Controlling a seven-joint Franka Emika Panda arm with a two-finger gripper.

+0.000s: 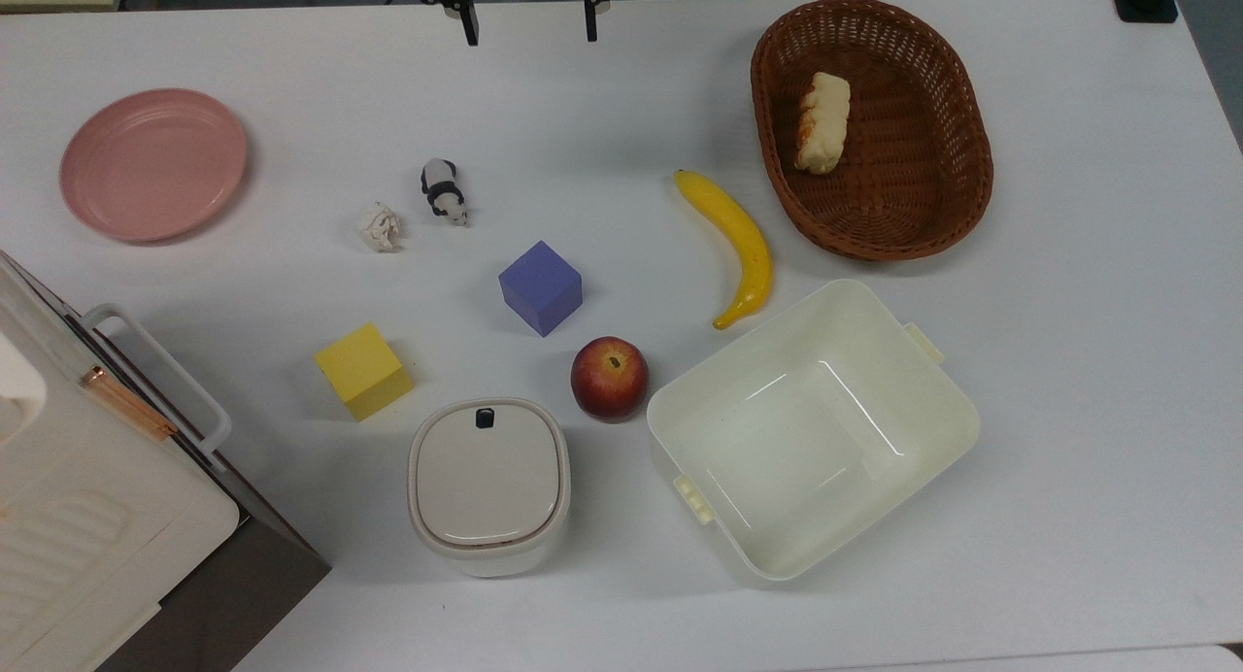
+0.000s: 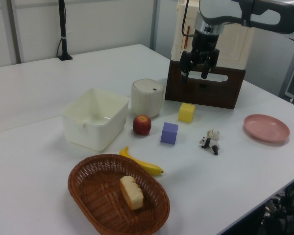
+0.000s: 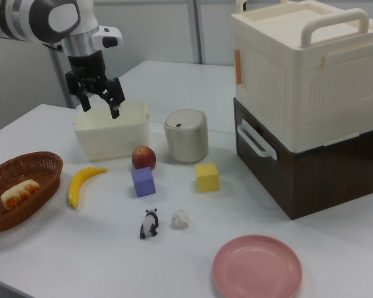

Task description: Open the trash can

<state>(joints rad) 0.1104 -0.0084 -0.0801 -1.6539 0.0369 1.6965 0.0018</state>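
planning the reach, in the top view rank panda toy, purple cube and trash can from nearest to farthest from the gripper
Measured from the gripper at the top edge:
1. Panda toy, just below it, slightly left.
2. Purple cube, mid-table.
3. Trash can, near the bottom edge.

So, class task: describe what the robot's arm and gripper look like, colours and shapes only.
The arm is built of rounded white segments joined by dark grey bands, ending in a silver-grey wrist collar. Below it sits the black gripper, with two slim black fingers. No markings can be made out, but a thin black cable loops beside the wrist.
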